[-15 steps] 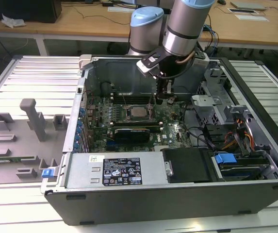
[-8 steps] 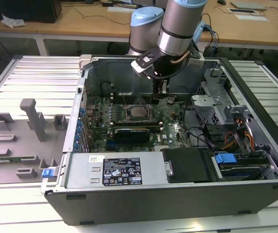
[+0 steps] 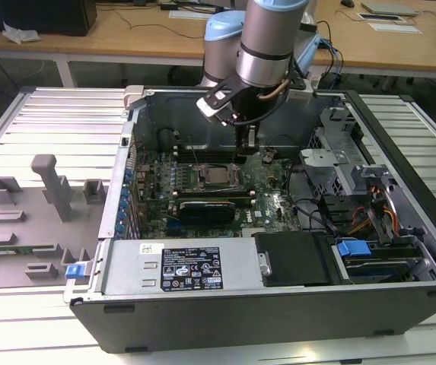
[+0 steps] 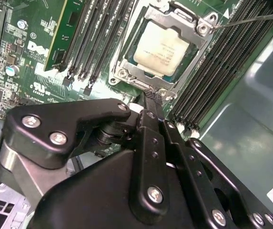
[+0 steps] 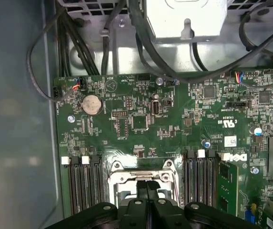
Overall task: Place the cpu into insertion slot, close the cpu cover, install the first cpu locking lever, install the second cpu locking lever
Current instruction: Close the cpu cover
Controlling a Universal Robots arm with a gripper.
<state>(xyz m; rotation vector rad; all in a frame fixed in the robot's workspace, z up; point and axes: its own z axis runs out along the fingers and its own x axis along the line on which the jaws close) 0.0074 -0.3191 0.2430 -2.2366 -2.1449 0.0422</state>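
Black two-fingered tool (image 4: 148,100) on a single robot arm, its fingers pressed together with nothing visible between them. It points down, with its tips just beside the rim of the insertion slot (image 3: 218,176); whether they touch the rim cannot be told. In the second wrist view the slot lies directly ahead of the fingertips, so the tool's long axis aims at the slot's near edge, not its centre.

Seated in the slot is the cpu (image 4: 162,47), a small flat square with a pale beige-silver top. Lying flat over it is the cpu cover (image 4: 132,76), a silvery metal frame whose square opening shows the chip's top; it looks closed. A thin wire lever (image 4: 250,18) runs away from one corner of the slot; whether it is latched is unclear.

Long black memory sockets (image 4: 103,38) flank the slot on two sides. Slot and sockets sit on a green motherboard (image 5: 174,119) inside an open computer case (image 3: 202,266) on a slatted bench (image 3: 50,114).
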